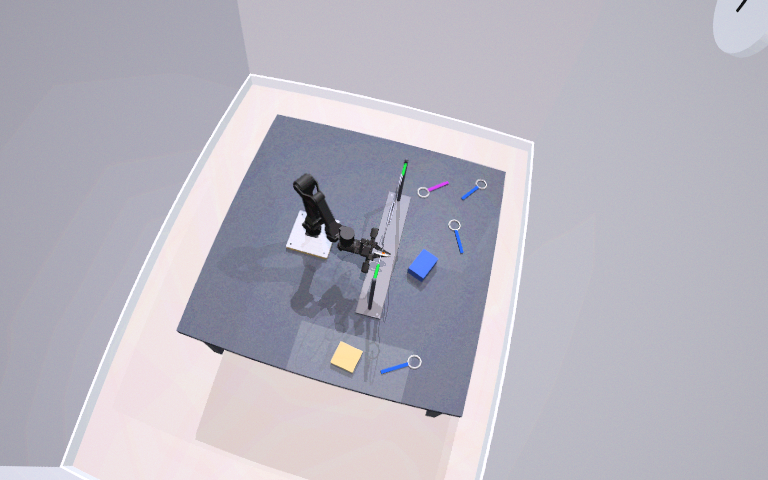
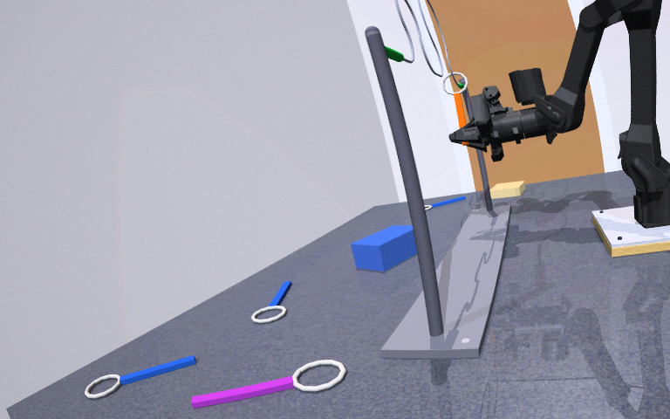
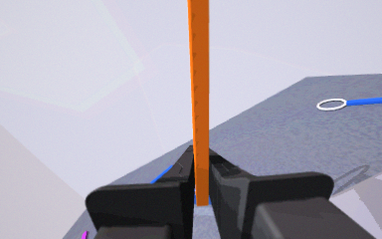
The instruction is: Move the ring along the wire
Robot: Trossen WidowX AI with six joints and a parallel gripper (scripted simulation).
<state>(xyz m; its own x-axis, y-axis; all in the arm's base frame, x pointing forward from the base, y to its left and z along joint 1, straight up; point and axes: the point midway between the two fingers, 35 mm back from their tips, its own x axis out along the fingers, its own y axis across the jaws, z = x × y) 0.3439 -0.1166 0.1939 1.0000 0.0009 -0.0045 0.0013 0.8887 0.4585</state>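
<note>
Near the far post [image 2: 484, 173], end effector [image 1: 388, 254] [image 2: 458, 138] [image 3: 196, 148] nearly closed, gripping orange handle [image 2: 460, 109] [image 3: 200, 100], blue block [image 1: 422, 264] [image 2: 382, 248] well apart.

The arm [image 1: 327, 213] [image 2: 587, 69] is bent. Seen from above, its elbow [image 1: 305, 183] sits at twelve o'clock from its foot [image 1: 311, 227] [image 2: 651, 204], with the forearm slanting toward five. The gripper [image 1: 389, 254] [image 2: 451, 137] [image 3: 196, 148] lies between three and four from the foot, nearly level, its fingers clamped, not fully together. In the exterior view they point toward nine.
</note>
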